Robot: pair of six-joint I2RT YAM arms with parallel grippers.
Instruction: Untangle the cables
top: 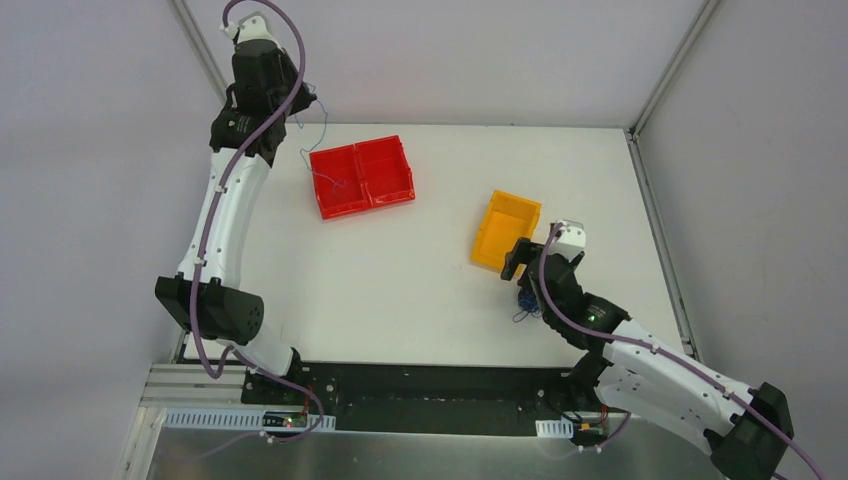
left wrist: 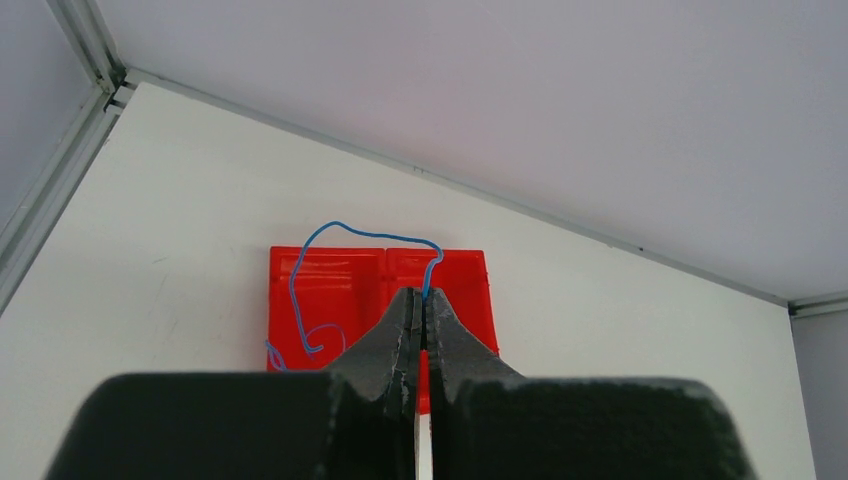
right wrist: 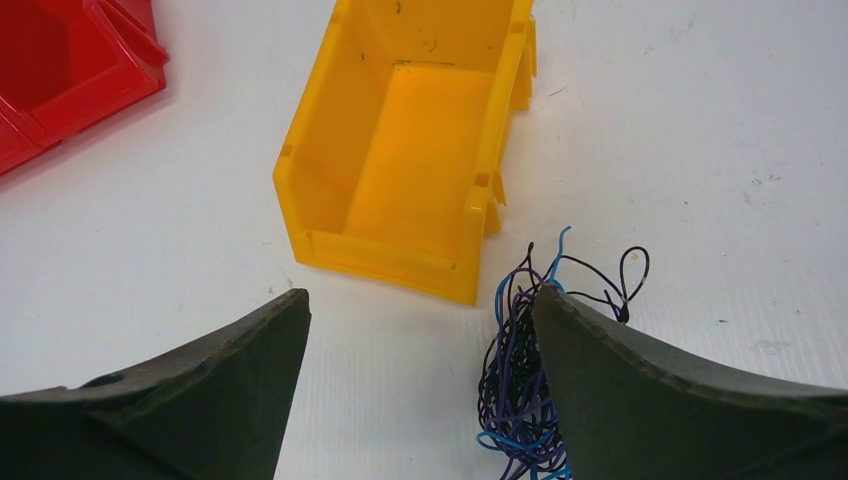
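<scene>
**One blue wire aloft, the knot on the table**

Risks first. The blue wire [left wrist: 340, 228] arcs from the left claw [left wrist: 422, 300] down into the red tray [left wrist: 470, 290], and its loose end curls like a hook inside. A pull to the side could likely catch that hook on the tray wall or divider and drag the tray. The wire is very thin and might also slide out of the pinch.

The tangled bundle [right wrist: 515, 380] of blue, black and dark wires lies on the table just beside the yellow bin [right wrist: 310, 150]. It sits far off centre, well below the fingers and partly hidden behind one. Closing at this height would only pinch air above it.

- **Left claw:** shut tight on the blue wire's upper end.
- **Right claw** [right wrist: 420, 300]: spread wide, holding nothing, both fingers well above the bundle.
</scene>
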